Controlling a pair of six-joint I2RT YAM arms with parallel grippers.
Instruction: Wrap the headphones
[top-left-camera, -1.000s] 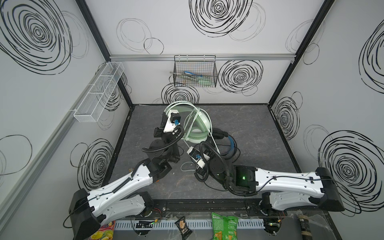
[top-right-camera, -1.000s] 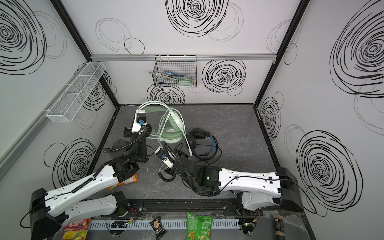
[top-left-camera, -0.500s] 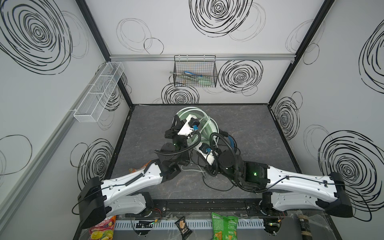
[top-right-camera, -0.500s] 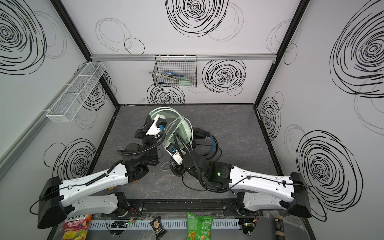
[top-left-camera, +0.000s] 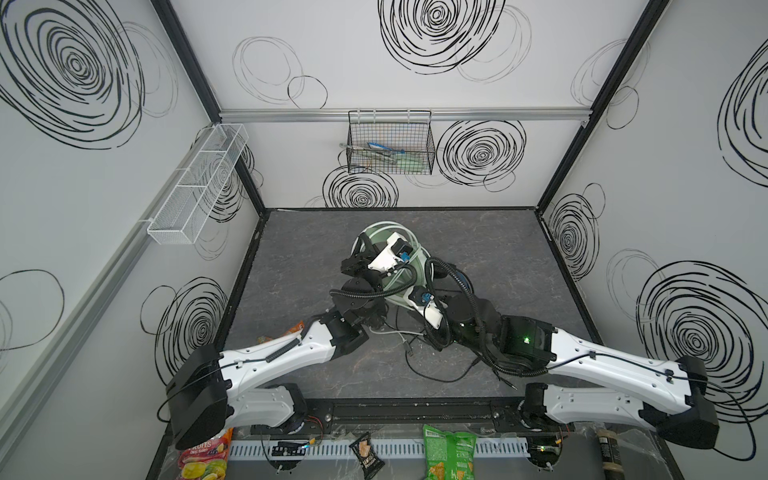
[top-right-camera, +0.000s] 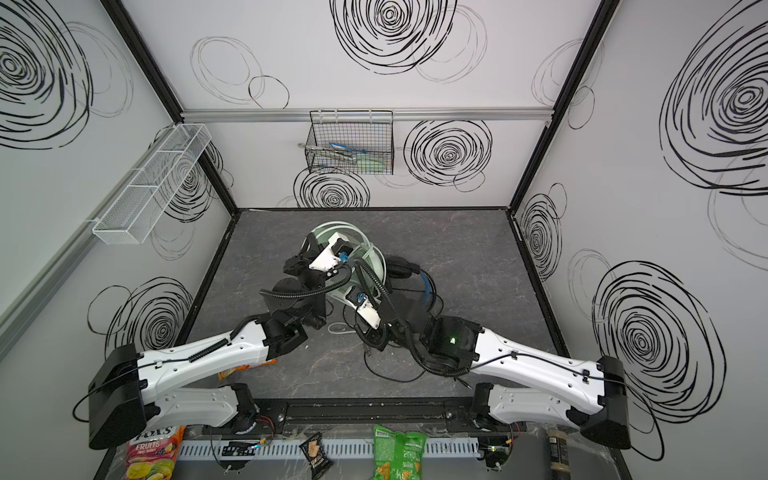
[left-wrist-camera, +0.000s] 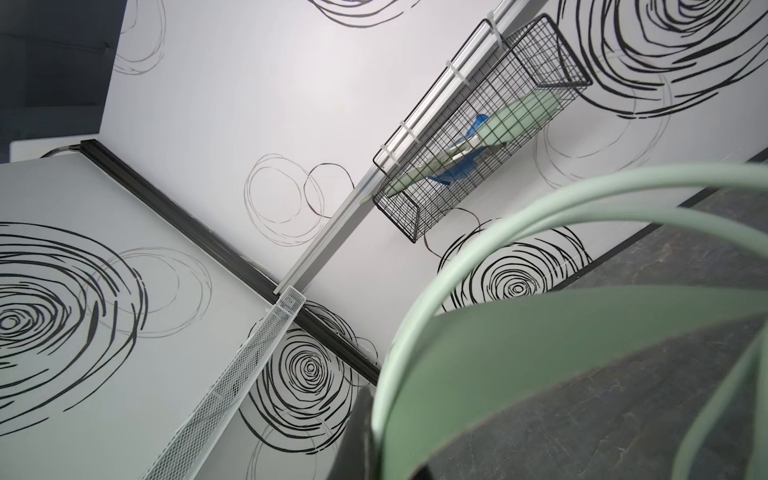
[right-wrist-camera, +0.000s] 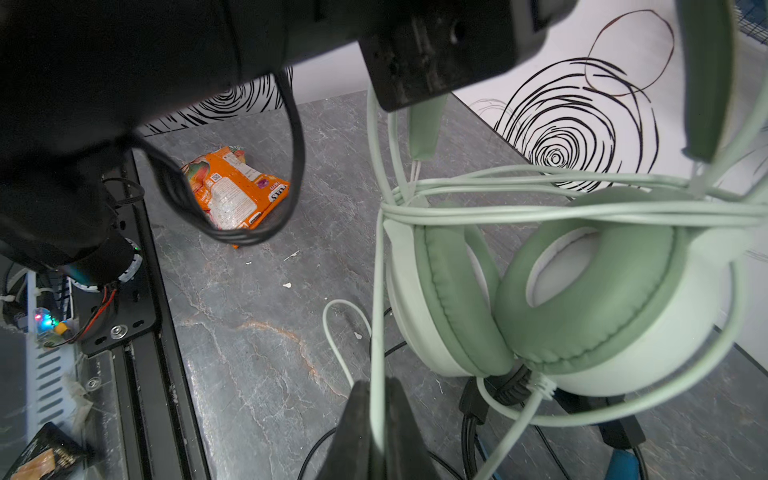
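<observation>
- The mint-green headset (right-wrist-camera: 582, 291) is held above mid-table, carried rightward since a second ago, its headband clenched by the left gripper (top-left-camera: 360, 244).
- Its cable (right-wrist-camera: 377, 316), looped round the ear cups, is pinched taut by the right gripper (right-wrist-camera: 376, 419).
- Another turn seems under way; the black headset (top-right-camera: 428, 286), just right, is judged still unwrapped.

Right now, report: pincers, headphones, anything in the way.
Left pincer shut on mint-green headset, at headband. Right pincer shut on pale cable, partly wound. Black headset, loose black cable close by.
</observation>
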